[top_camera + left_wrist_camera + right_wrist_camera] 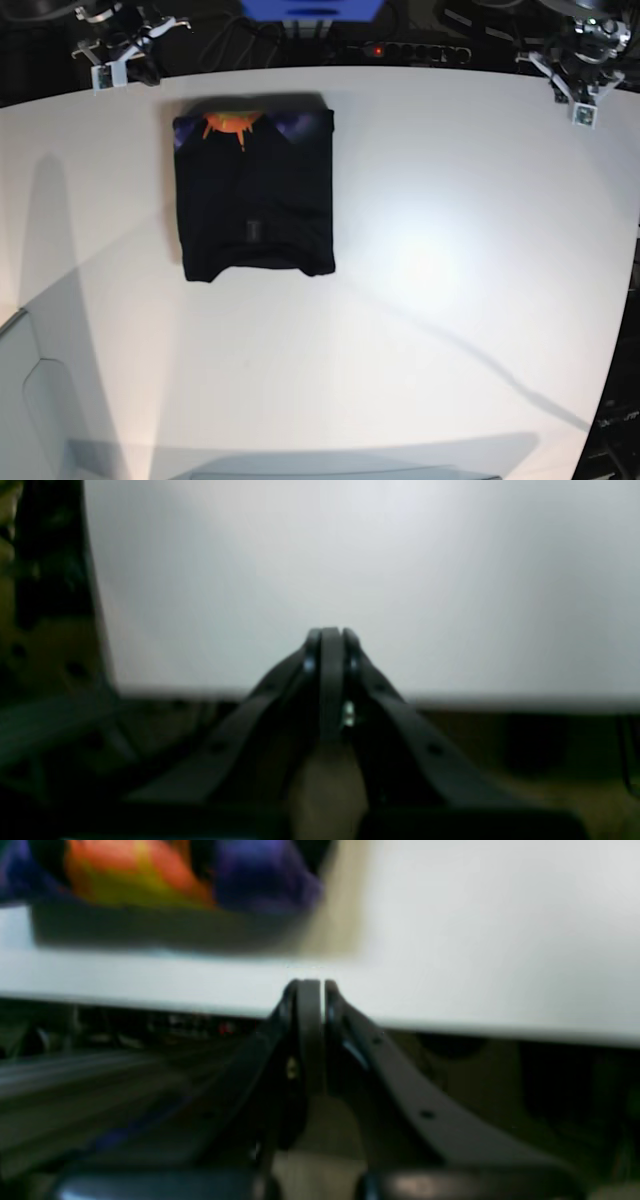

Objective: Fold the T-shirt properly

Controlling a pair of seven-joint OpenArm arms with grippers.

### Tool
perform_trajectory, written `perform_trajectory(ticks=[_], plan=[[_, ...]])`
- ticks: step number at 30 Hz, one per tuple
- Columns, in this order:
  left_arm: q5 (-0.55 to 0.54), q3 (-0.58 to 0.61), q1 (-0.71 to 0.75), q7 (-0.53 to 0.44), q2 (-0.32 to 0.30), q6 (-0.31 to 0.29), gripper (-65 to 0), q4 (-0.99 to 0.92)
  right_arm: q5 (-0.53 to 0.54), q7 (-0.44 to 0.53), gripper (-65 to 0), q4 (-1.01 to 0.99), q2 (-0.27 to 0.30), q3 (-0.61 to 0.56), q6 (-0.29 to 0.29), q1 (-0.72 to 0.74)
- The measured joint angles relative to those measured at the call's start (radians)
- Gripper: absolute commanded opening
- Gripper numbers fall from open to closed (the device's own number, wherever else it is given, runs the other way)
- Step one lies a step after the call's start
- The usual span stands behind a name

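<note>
We see our right gripper [103, 75] at the table's [450, 250] far-left corner, jaws pressed together w/ nothing between them. Just beside it, the T-shirt [255, 195] lies folded into a neat black rectangle, orange-purple print along its far edge. Our left gripper [583, 112] sits at the far-right corner, also closed & empty.
</note>
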Motion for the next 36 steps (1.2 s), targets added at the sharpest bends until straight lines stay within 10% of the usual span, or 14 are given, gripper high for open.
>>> perform_trajectory(ticks=[7,13,21,28,36], plan=[[-0.007,0.003,0.197,-0.029,0.081,-0.001,-65.0,-0.031,0.0,0.002,-65.0,-0.027,0.064,0.036,-0.001,-0.104],[-0.001,0.008,0.188,-0.249,0.097,0.005,-65.0,-0.356,-0.002,-0.136,-65.0,-0.216,0.102,0.033,-0.001,-0.043],[0.015,0.356,0.089,-0.668,-0.076,0.009,-65.0,-1.047,-0.064,-0.126,-65.0,-0.573,0.134,0.002,-0.002,0.098],[-0.011,0.6,-0.143,-0.943,-0.13,0.143,-65.0,-1.477,-0.229,0.164,-65.0,-0.921,0.135,-0.106,-0.004,0.221],[-0.009,0.717,-0.331,-0.933,-0.061,0.174,-65.0,-1.69,-0.375,0.606,-65.0,-1.496,0.142,-0.271,-0.041,0.399]])
